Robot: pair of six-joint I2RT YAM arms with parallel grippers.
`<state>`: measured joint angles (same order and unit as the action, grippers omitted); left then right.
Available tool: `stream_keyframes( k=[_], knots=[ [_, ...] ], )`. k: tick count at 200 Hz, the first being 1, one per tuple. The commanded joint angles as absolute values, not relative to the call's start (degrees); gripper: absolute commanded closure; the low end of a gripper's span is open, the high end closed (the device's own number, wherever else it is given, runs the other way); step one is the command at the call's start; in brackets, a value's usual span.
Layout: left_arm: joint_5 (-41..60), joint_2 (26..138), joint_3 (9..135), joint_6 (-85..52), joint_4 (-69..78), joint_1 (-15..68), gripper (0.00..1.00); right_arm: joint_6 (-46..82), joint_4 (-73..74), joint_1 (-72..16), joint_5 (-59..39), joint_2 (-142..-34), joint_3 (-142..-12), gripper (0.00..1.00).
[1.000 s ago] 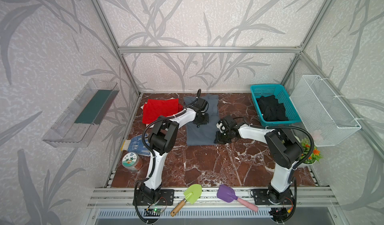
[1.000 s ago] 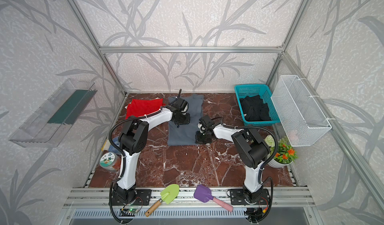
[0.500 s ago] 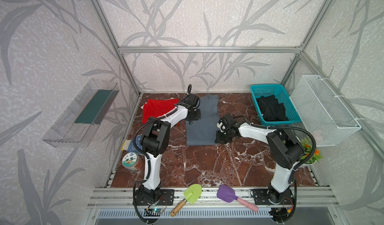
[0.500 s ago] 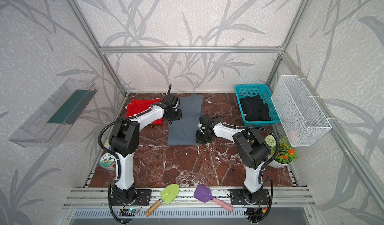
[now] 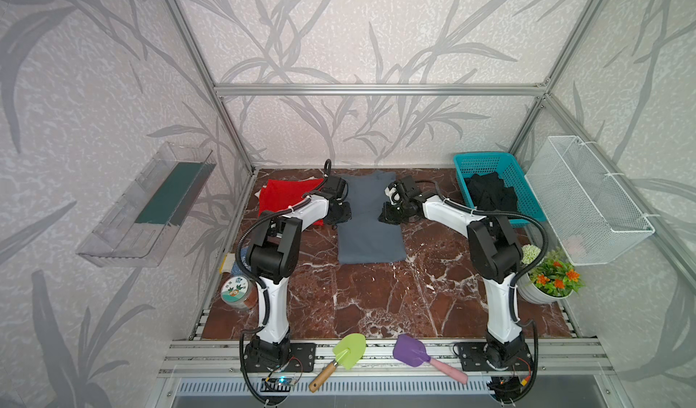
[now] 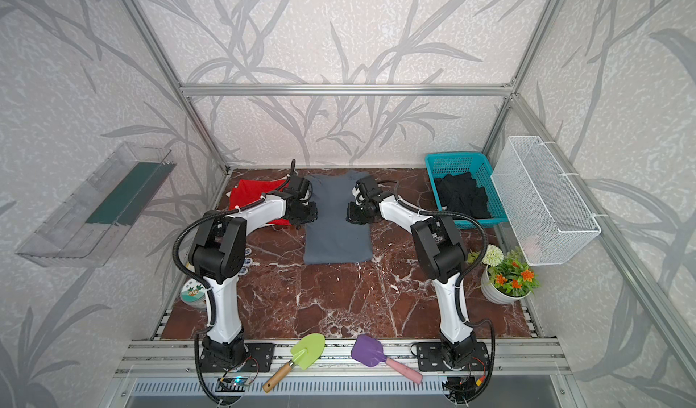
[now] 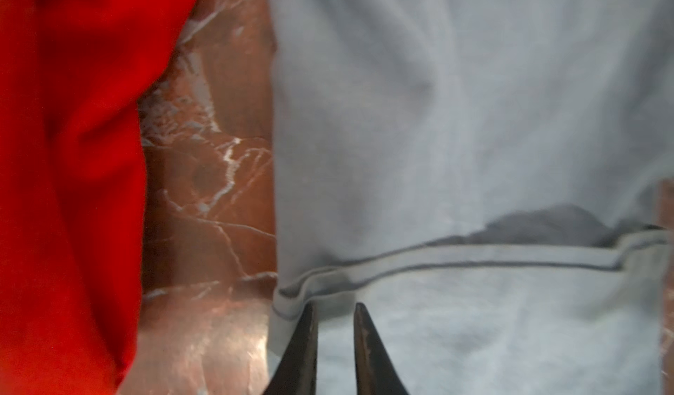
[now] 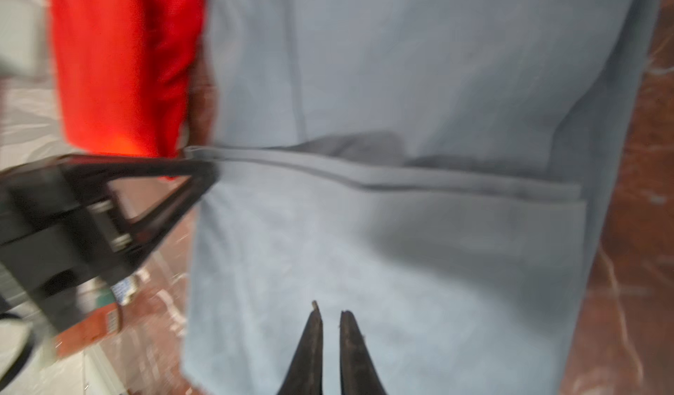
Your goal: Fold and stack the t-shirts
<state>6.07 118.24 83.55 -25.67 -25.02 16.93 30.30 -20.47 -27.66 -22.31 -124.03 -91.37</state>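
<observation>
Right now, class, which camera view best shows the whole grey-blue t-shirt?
A top view: the grey-blue t-shirt lies there nearly whole, with its outline plain from collar end to bottom edge. Both wrist views show only close, blurred stretches of its cloth, never the full shape.

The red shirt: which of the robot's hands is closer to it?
Left. The left hand sits at the grey shirt's edge next to the red shirt. The right hand is at the grey shirt's opposite edge, farther off.

Teal basket [image 5: 484, 158], wire basket [image 5: 587, 206], flowerpot [image 5: 534, 296], green trowel [image 5: 344, 354], purple scoop [image 5: 420, 356], perhaps a jar [image 5: 235, 293].
</observation>
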Motion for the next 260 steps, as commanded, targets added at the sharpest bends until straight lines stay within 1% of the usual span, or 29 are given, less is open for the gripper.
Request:
stream_keyframes(
  k=[1,20,47,60,83,107,141,167,189,212,231,260],
  knots=[
    [6.02,119.77,83.93,-26.31,-25.29,15.7,0.8,31.92,-20.54,-26.37,-24.03,-128.07,-92.46,0.87],
    [6.35,119.52,82.57,-26.3,-24.59,14.87,0.81,31.79,-21.53,-25.77,-23.09,-128.47,-91.09,0.87],
    [6.36,117.65,81.14,-25.35,-23.91,14.16,0.82,30.7,-20.66,-25.42,-20.92,-124.89,-86.47,0.87],
    [6.08,114.41,78.85,-24.92,-22.6,14.24,0.82,29.87,-21.34,-25.37,-19.08,-121.92,-84.97,0.87],
    [6.05,107.03,74.87,-25.03,-23.0,14.8,0.82,29.18,-21.61,-25.4,-16.7,-115.01,-80.69,0.85],
    [7.83,99.97,70.4,-25.88,-25.24,17.55,0.81,29.43,-21.62,-25.65,-16.58,-108.2,-75.7,0.82],
    [11.63,94.61,63.63,-30.14,-25.73,24.63,0.81,31.35,-19.77,-27.64,-19.22,-102.17,-67.82,0.82],
    [11.1,93.87,60.61,-33.63,-24.38,29.42,0.82,32.24,-18.2,-30.35,-20.62,-102.69,-65.65,0.82],
    [10.87,94.61,58.39,-35.61,-22.28,31.12,0.82,33.11,-16.82,-31.66,-21.11,-104.6,-65.26,0.82],
    [10.58,96.28,57.05,-36.57,-20.44,31.26,0.82,33.58,-16.66,-31.68,-19.07,-106.17,-64.27,0.83],
    [9.14,97.72,56.36,-36.57,-21.0,31.11,0.82,33.31,-19.27,-30.99,-16.87,-107.27,-63.73,0.83],
    [8.01,97.24,53.15,-36.82,-21.46,30.04,0.82,33.48,-20.16,-29.04,-16.91,-107.67,-60.95,0.83]
  ],
)
